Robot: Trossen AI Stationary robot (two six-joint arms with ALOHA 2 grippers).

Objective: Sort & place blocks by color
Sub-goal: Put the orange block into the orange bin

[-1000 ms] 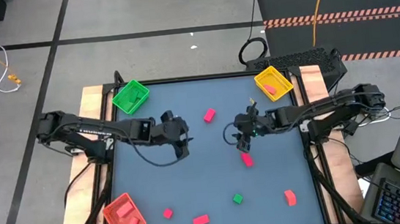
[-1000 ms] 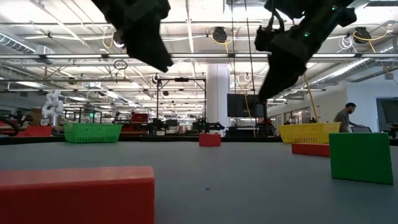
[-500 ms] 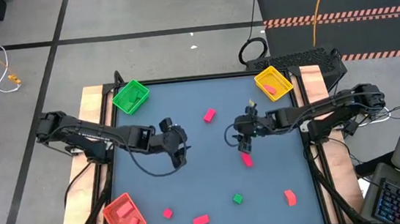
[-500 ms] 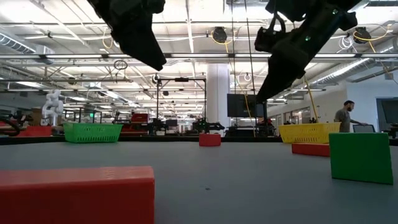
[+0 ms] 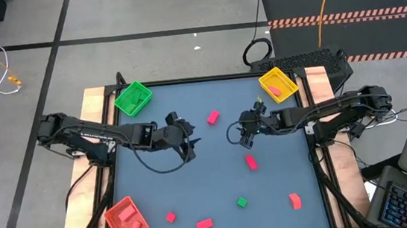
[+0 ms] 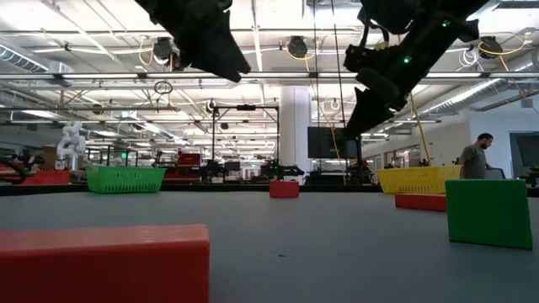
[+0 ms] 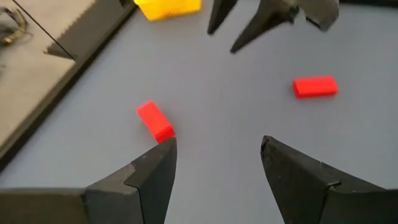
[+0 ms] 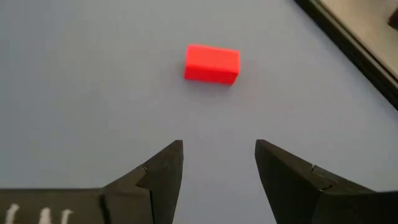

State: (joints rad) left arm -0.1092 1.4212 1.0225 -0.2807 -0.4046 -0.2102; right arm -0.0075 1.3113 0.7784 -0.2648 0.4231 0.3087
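Left gripper [image 5: 188, 140] hangs above mid-table, left of centre, fingers spread, nothing between them. Right gripper [image 5: 245, 138] faces it from right of centre, also spread and empty, raised off the surface; the low view shows both well above the table.

Blocks, working outward:
- red block [image 5: 213, 117] between the two grippers, on the far side
- red bar [image 5: 251, 162] just nearer than the right gripper, flat on the table; the right wrist view shows one red bar [image 8: 212, 64] ahead of its fingers, clear of them
- green cube [image 5: 241, 202] near edge, right of centre
- orange block [image 5: 295, 200] near right
- pink-red bar [image 5: 204, 224] and small red block [image 5: 170, 217] along the near edge, left of centre

Trays: green tray [image 5: 133, 98] far left with green pieces inside, yellow tray [image 5: 278, 84] far right holding an orange piece, red tray [image 5: 127, 220] near left holding salmon pieces.

Person standing in the room beyond the table, at the right of the low view.
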